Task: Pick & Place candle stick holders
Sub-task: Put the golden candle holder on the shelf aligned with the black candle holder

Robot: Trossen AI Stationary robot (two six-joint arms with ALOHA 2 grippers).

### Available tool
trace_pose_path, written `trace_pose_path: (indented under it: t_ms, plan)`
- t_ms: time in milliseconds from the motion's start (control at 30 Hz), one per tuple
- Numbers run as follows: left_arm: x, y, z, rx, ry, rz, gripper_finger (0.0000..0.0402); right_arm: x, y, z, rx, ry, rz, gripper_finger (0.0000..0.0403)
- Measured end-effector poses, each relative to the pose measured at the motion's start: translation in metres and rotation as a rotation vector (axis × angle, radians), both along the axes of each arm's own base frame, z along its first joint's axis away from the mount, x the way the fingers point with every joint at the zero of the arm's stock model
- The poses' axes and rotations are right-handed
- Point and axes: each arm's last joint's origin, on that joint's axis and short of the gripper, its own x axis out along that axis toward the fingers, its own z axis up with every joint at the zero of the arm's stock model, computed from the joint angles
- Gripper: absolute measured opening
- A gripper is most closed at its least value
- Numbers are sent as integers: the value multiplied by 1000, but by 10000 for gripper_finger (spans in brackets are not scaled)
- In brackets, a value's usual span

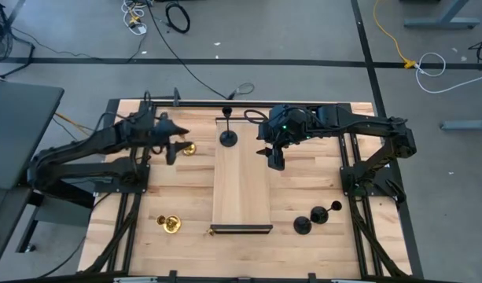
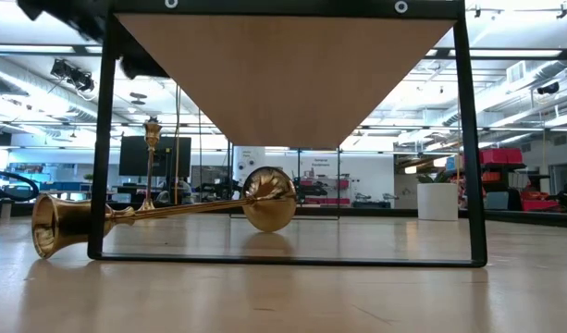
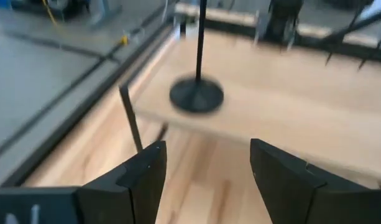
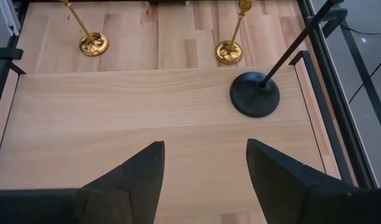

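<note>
One black candle stick holder (image 1: 227,138) stands upright by its round base on the far end of a raised wooden board (image 1: 242,192); the base also shows in the left wrist view (image 3: 196,94) and the right wrist view (image 4: 255,94). A gold holder (image 1: 188,148) stands on the table just right of my left gripper (image 1: 174,147), which is open and holds nothing. Another gold holder (image 2: 154,213) stands upright near the front left. Two black holders (image 1: 303,225) (image 1: 327,212) stand at the near right. My right gripper (image 1: 274,162) hangs open over the board.
The board rests on a thin black frame (image 2: 468,148) that lifts it above the table, with posts at its corners. Black rails (image 1: 355,181) run along the table's sides. Bare wood lies to the board's left and right.
</note>
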Motion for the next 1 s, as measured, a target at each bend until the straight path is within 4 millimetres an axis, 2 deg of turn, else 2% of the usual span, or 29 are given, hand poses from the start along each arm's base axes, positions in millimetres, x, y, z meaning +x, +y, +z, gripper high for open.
trace_pose_path:
  t_ms: [367, 567, 767, 1000]
  plan:
    - [-17, -4, -20, -142, 214, 113, 233, 0, 0, 0, 1, -6, -1, 228]
    - [-17, -3, -20, -132, 217, 181, 233, 0, 0, 0, 3, -6, -3, 228]
    - [-19, 2, -25, -121, 267, 386, 233, 0, 0, 0, 3, -6, -3, 228]
    - [-10, 6, -38, -184, 384, 441, 233, 0, 0, 0, -2, -6, 3, 228]
